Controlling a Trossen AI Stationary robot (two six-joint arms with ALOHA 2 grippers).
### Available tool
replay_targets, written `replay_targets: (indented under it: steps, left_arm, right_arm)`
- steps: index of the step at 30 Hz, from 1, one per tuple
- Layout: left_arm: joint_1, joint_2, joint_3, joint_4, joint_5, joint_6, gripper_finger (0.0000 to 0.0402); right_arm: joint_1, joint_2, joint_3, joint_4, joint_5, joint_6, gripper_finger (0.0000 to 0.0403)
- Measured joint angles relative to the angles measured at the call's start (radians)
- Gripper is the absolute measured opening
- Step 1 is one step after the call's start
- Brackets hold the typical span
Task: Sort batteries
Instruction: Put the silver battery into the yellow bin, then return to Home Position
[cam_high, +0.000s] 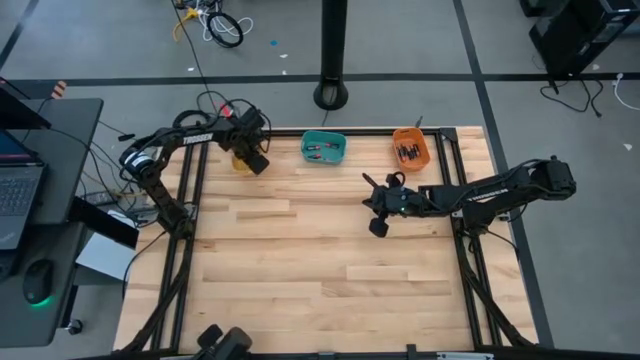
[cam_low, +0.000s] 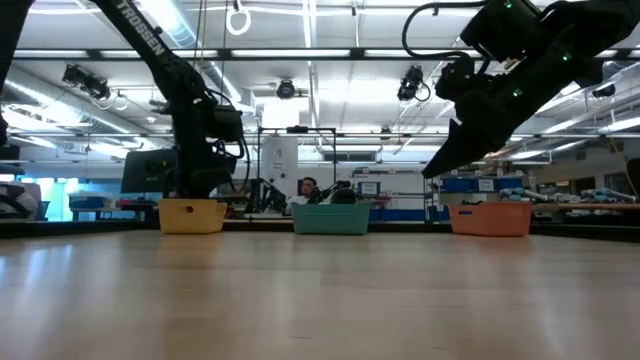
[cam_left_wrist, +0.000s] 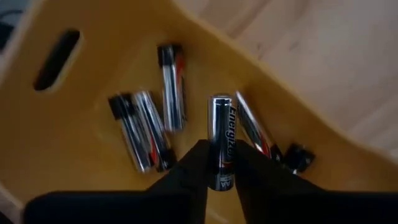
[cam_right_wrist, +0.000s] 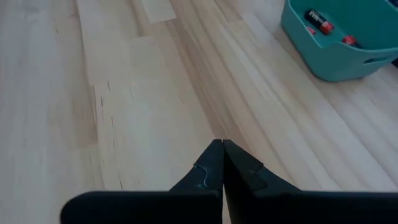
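My left gripper (cam_left_wrist: 221, 163) hangs over the yellow bin (cam_high: 241, 160) at the table's far left and is shut on a silver and black battery (cam_left_wrist: 221, 134). Several more silver batteries (cam_left_wrist: 146, 127) lie on the yellow bin's floor (cam_left_wrist: 93, 162). My right gripper (cam_right_wrist: 222, 155) is shut on nothing, raised above bare wood right of the table's middle (cam_high: 378, 226). The teal bin (cam_high: 323, 147) holds red-ended batteries (cam_right_wrist: 320, 22). The orange bin (cam_high: 410, 148) holds dark batteries. My left gripper pinches the silver and black battery near its lower end (cam_left_wrist: 220, 177) between its two fingers. The fingers (cam_left_wrist: 191, 169) come from above, pointing down into the yellow bin. The battery runs along the fingers and sticks out past their tips, clear of the bin floor.
Three bins stand in a row along the table's far edge: yellow (cam_low: 192, 214), teal (cam_low: 331, 216), orange (cam_low: 490, 217). Black frame rails (cam_high: 462, 250) run along the table's left and right sides. Bare wood fills the near half of the table (cam_high: 320, 290).
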Motion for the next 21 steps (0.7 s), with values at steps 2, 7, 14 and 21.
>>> replay_targets:
  steps: [2, 7, 14, 21]
  left_arm:
    - [-0.005, -0.001, 0.0, 0.034, -0.002, -0.001, 0.0099]
    - [-0.043, -0.036, -0.024, 0.147, -0.002, 0.008, 0.0116]
    - [-0.084, -0.183, -0.123, 0.312, 0.017, 0.007, 0.0059]
    - [-0.174, -0.464, -0.353, 0.596, 0.101, -0.046, 0.0009]
  right_arm:
    - [-0.004, 0.0, 0.0, 0.0, 0.0, -0.025, 0.001]
    - [-0.025, 0.0, -0.049, 0.069, -0.005, -0.085, 0.001]
    - [-0.051, 0.0, -0.149, 0.28, -0.099, -0.116, 0.0009]
    - [-0.085, 0.0, -0.257, 0.579, -0.234, -0.181, 0.0009]
